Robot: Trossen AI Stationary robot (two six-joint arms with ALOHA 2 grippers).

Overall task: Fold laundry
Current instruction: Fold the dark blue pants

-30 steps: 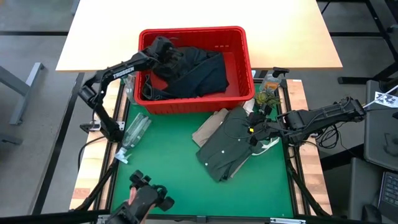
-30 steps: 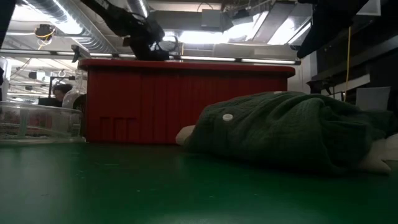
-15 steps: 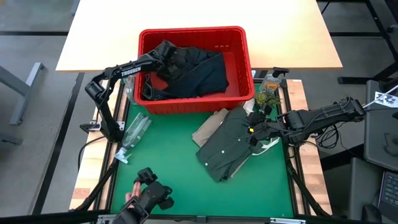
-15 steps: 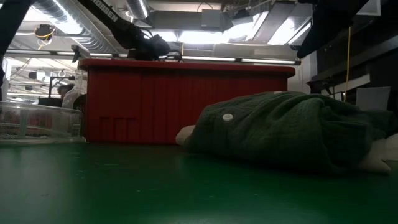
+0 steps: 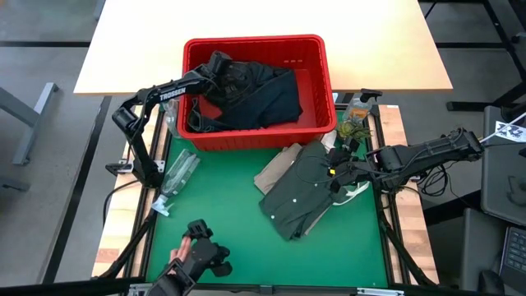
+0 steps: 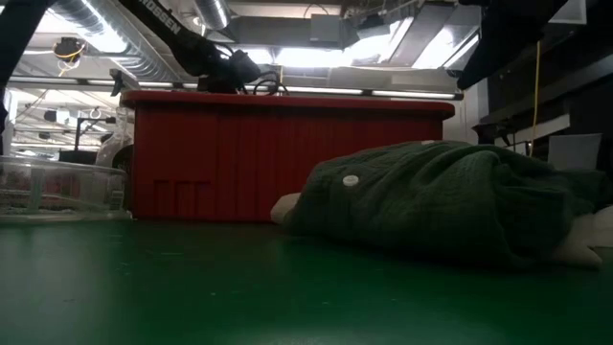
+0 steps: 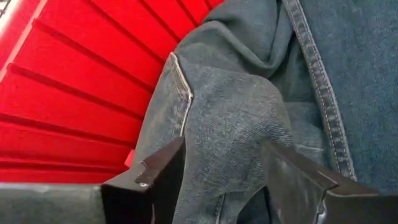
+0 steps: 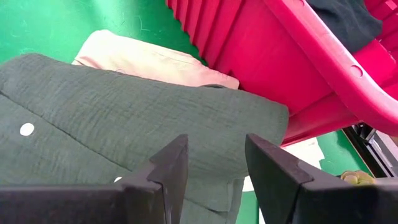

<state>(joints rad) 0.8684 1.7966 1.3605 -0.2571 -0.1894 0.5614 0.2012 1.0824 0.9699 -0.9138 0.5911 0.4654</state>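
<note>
Reaching into the red basket [image 5: 316, 90], left end effector [image 5: 220, 64] spreads released over denim jeans [image 7: 249, 112], ready to pinch; right end effector [image 5: 335, 177] waits released over the olive shirt [image 5: 308, 185].

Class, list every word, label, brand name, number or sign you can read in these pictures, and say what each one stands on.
"TROSSEN": white letters on the left arm's link, above the red basket, in the high view.
White lettering on the same arm in the low view: too small to read.
Black-and-white patterned tag at the right edge: no legible text.
Nothing readable on the jeans, the green shirt or the bottle.
</note>
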